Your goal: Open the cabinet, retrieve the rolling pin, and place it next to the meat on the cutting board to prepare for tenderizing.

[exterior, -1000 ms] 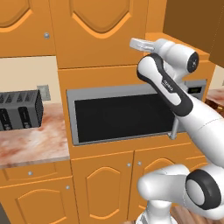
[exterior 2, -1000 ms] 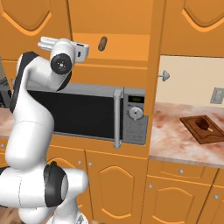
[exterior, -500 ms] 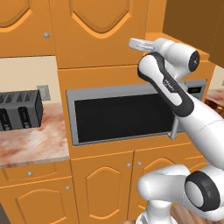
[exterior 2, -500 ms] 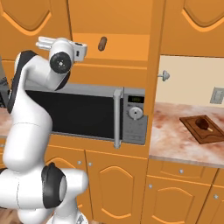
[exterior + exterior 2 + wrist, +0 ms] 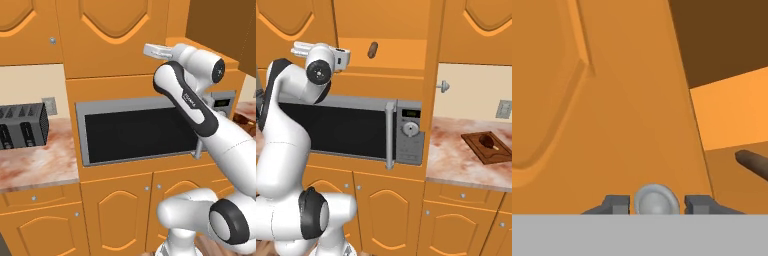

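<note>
An orange kitchen wall w/ a pink-veined marble tabletop is seen across both base views. At far left a dark toaster is set on that tabletop. Next comes the microwave, built in under the cabinet. In the left base view the tool is held up at the cabinet door's edge. In the hand view its two fingertips are spread apart, w/ the round silver knob sat between them; contact w/ the knob can't be told. The door is shut, but a dark interior and shelf are exposed to the knob's right, w/ the rolling pin lying on the shelf, end-on. At far right the cutting board is laid on the tabletop, the meat resting on it.
</note>
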{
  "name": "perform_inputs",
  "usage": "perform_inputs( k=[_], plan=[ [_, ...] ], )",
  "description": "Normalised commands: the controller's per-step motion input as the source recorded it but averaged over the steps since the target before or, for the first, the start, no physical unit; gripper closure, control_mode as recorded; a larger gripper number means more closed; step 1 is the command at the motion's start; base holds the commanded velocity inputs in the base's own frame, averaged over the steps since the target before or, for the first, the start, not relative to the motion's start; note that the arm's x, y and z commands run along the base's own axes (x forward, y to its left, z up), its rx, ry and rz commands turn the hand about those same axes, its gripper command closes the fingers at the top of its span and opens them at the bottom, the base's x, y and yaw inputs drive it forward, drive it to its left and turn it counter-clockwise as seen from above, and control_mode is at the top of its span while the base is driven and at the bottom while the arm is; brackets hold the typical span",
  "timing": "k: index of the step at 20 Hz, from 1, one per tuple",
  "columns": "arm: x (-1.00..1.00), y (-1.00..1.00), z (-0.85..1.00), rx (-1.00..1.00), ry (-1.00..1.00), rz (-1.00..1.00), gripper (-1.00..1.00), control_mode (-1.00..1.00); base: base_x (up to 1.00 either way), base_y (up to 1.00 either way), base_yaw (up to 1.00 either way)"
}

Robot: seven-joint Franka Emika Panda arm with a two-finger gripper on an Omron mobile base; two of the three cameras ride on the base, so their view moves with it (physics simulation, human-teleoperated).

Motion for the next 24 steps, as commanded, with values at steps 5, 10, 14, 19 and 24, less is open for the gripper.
perform_inputs(
  k=[5, 10, 14, 19, 24],
  plan=[
    [-0.26, 0.44, -0.10, 0.00, -0.06, 0.04, 1.00, -1.00, 0.00, 0.00, 0.00],
    [-0.46, 0.52, -0.10, 0.00, 0.00, 0.05, 1.00, -1.00, 0.00, 0.00, 0.00],
    [-0.55, 0.57, -0.11, 0.00, 0.00, 0.06, 1.00, -1.00, 0.00, 0.00, 0.00],
    [-0.63, 0.63, -0.15, 0.00, 0.00, 0.07, 1.00, -1.00, 0.00, 0.00, 0.00],
    [-0.70, 0.71, -0.20, 0.00, 0.00, 0.07, 1.00, -1.00, 0.00, 0.00, 0.00]
  ],
)
